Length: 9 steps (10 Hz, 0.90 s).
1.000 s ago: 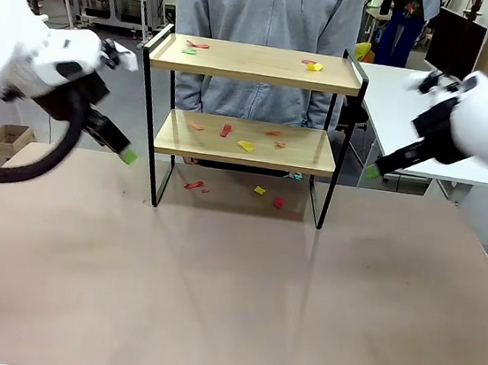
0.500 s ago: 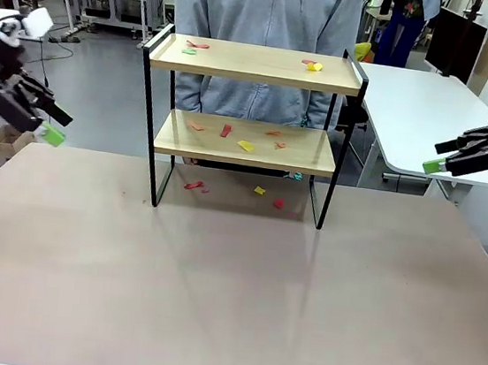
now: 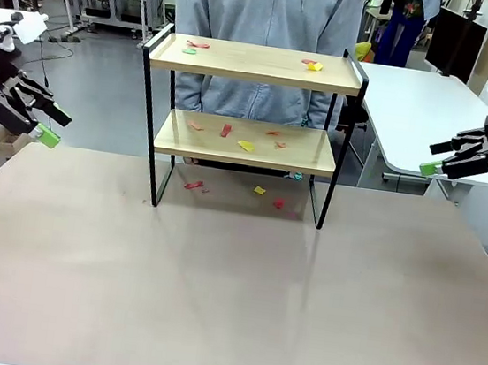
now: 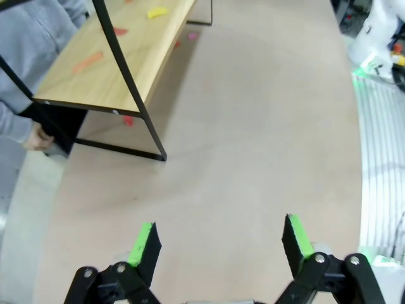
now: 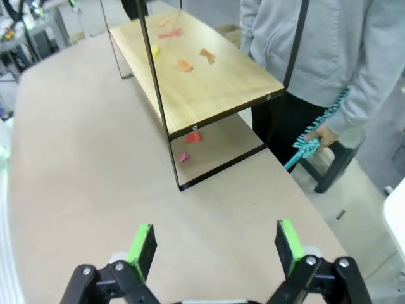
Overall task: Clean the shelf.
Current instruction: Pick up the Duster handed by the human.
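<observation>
The shelf [image 3: 254,68] stands at the table's far middle, a black frame with two wood boards. Small red, yellow and green scraps [image 3: 313,65] lie on its top board, more scraps [image 3: 245,145] on the lower board, and a few scraps [image 3: 261,191] on the table under it. My left gripper [image 3: 55,126] hangs open off the table's left edge, well clear of the shelf; its wrist view shows the open left gripper [image 4: 220,240] and the lower board [image 4: 120,57]. My right gripper [image 3: 434,158] is open at the far right; its wrist view shows the open right gripper [image 5: 214,246] and the shelf [image 5: 209,79].
A person in a grey hoodie [image 3: 265,7] stands right behind the shelf, one hand holding a teal duster [image 5: 313,142]. A white table [image 3: 414,105] stands at the back right. The brown table [image 3: 230,297] stretches wide in front of the shelf.
Both arms have pulled outward from beside the shelf to the picture's edges. In the last half second they barely shifted. The scraps have not moved.
</observation>
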Each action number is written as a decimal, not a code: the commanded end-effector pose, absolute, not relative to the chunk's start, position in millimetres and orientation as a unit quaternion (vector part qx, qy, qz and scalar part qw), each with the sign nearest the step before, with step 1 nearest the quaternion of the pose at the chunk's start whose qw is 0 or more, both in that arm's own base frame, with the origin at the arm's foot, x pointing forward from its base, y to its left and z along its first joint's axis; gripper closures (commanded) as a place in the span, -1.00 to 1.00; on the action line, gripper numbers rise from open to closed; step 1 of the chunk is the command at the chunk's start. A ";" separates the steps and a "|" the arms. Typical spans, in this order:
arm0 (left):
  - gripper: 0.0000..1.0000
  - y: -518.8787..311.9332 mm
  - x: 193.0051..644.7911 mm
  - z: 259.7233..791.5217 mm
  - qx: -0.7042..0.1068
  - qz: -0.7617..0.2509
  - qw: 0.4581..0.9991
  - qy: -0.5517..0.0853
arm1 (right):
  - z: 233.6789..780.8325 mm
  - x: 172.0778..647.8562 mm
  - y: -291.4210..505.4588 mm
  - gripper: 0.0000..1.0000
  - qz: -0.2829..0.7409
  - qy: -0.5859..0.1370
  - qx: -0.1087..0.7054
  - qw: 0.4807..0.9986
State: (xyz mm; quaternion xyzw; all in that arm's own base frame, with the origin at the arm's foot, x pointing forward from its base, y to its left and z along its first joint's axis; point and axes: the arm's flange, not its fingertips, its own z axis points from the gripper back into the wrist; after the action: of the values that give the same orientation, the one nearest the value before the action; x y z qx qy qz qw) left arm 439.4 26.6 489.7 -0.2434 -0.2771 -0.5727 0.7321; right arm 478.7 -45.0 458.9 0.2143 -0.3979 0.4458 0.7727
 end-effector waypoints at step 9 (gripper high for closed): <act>-1.00 126.1 550.8 436.1 -0.397 -0.554 0.602 -0.417 | 403.5 588.0 -142.1 -1.00 0.405 -0.447 0.397 0.692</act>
State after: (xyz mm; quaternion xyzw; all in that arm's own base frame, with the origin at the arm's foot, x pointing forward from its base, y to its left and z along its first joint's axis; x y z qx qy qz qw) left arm 542.2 122.9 435.5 -0.3741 -0.3971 -0.5314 0.6480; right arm 566.0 -135.3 408.4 0.3886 -0.4205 0.3981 0.7167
